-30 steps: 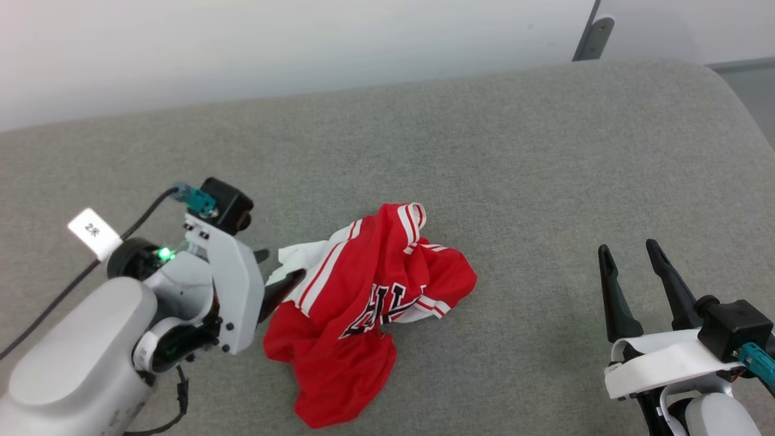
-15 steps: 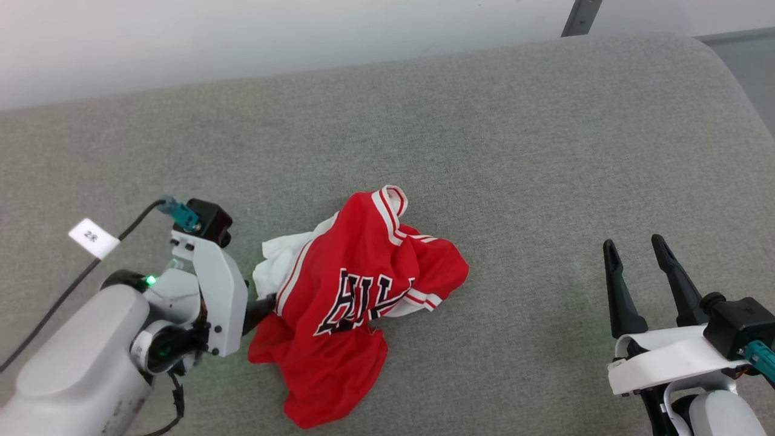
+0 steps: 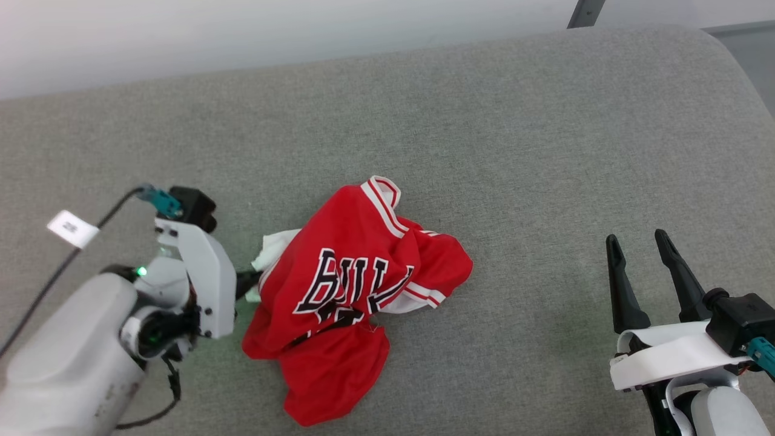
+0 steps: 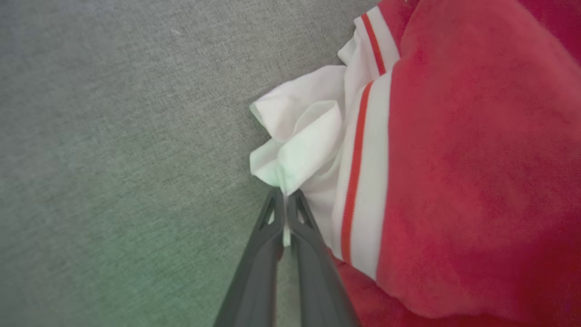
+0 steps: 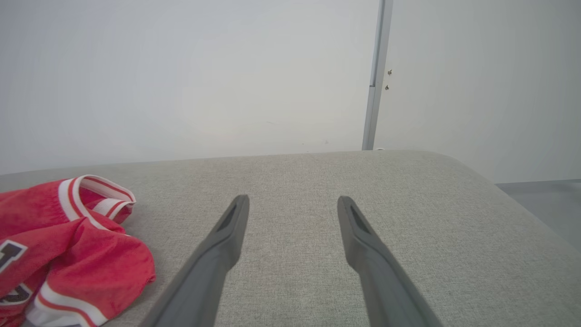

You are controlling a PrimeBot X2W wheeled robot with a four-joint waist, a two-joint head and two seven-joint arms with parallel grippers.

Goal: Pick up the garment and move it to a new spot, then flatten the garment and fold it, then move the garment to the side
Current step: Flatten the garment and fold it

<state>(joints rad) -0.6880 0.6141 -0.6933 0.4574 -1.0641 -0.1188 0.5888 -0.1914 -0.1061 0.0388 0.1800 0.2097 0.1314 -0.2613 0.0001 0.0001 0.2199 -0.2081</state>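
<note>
Head view: shirt (image 3: 357, 284) crumpled left of centre on grey worktop (image 3: 545, 151). Left gripper (image 3: 251, 283) at shirt's left edge, pinched on white sleeve (image 3: 272, 251). Right gripper (image 3: 645, 254) near right, wide, empty, well apart from shirt.

Left wrist view: left gripper clamps only thin fold at sleeve edge. Risk: fold slips out on lift and shirt drops, or shirt drags bunched across worktop.

Right wrist view: right gripper wide, holding nothing, shirt off to left. Risk: one-point hold leaves shirt twisted, harder to flatten.
</note>
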